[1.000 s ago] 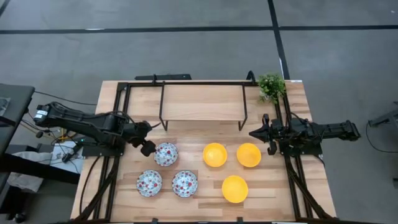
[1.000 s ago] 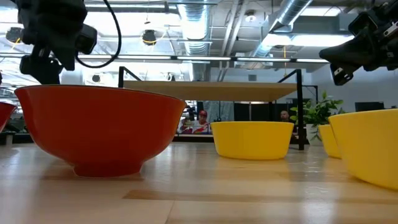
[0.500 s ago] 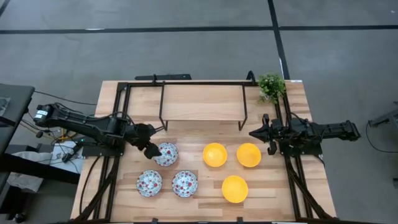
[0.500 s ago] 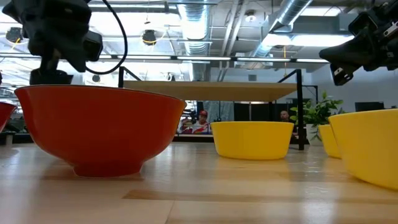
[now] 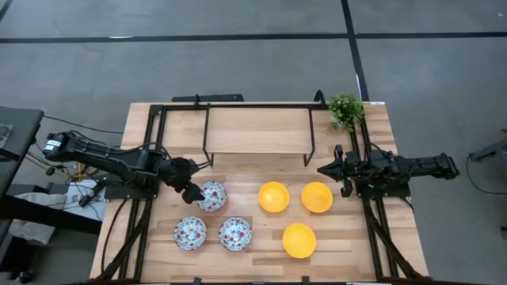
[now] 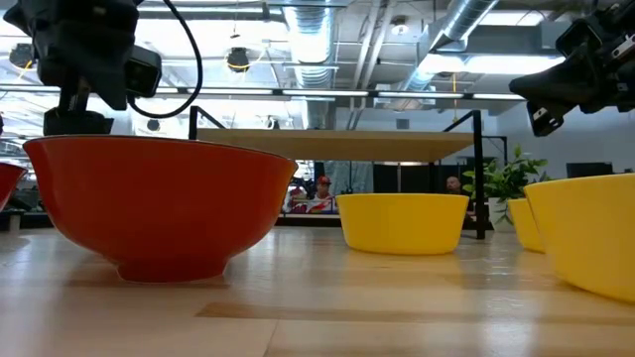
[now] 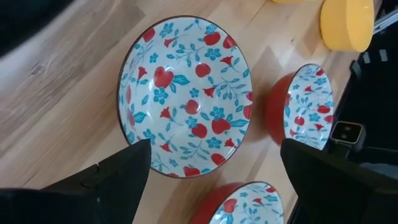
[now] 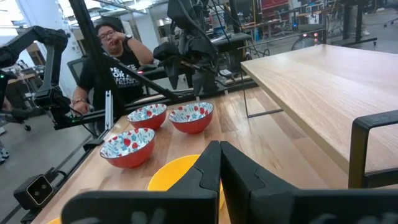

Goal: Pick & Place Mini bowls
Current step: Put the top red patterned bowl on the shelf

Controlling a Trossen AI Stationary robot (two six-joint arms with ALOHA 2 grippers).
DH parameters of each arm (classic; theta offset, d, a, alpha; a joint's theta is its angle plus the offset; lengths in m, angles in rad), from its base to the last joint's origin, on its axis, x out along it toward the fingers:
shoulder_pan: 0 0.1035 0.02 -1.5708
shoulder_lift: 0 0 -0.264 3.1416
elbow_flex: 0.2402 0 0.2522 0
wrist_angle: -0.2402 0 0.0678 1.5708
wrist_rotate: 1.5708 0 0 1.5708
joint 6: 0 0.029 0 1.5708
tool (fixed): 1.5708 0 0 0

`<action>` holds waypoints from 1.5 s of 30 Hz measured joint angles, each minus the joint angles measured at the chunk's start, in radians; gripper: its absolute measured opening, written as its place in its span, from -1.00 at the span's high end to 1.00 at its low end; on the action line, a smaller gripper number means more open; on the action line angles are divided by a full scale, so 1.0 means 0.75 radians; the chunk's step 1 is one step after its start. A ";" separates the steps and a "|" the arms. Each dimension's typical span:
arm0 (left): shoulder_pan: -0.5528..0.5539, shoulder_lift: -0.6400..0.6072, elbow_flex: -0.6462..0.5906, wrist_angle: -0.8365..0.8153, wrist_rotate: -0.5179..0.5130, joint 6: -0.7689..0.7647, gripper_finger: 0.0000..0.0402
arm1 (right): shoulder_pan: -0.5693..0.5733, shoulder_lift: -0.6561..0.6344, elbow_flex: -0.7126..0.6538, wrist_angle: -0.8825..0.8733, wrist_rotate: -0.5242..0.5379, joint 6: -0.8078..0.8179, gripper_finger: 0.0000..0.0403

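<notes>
Since a second ago the left gripper [image 5: 192, 192] slid in over the rim of the rear floral bowl [image 5: 211, 195]; the right gripper [image 5: 336, 172] hasn't budged. From above, the other floral bowls [image 5: 190, 233] and the yellow bowls [image 5: 274, 197] sit on the bench [image 5: 261, 131]. Low down, a red bowl [image 6: 159, 203] fills the front. Left wrist: fingers [image 7: 118, 177] spread wide either side of that bowl, holding nothing. Right wrist: fingers [image 8: 208, 171] pressed together, empty.

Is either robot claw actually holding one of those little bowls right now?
No. The left gripper hangs open over a floral bowl; the right gripper is shut, empty.
</notes>
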 joint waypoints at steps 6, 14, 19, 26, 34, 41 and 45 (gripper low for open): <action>0.000 0.000 0.000 -0.111 -0.022 -0.081 -0.77 | 0.000 0.000 0.000 0.000 0.000 0.000 1.00; 0.000 0.000 0.000 -0.109 -0.145 -0.116 -0.77 | 0.000 0.000 0.000 0.000 0.000 0.001 1.00; 0.000 0.064 0.001 -0.106 -0.168 -0.116 -0.77 | 0.000 0.000 0.000 0.000 0.000 0.001 1.00; 0.000 0.223 0.001 -0.087 -0.171 -0.116 -0.77 | 0.000 0.000 0.000 0.000 0.000 0.001 1.00; 0.000 0.326 0.001 -0.017 -0.171 -0.116 -0.77 | 0.000 0.000 0.000 0.001 0.000 0.001 1.00; 0.000 0.390 0.001 0.020 -0.171 -0.116 -0.63 | 0.000 0.000 0.000 0.001 0.000 0.001 1.00; 0.000 0.435 0.001 0.021 -0.170 -0.116 -0.41 | 0.000 0.000 0.000 0.002 0.000 0.001 1.00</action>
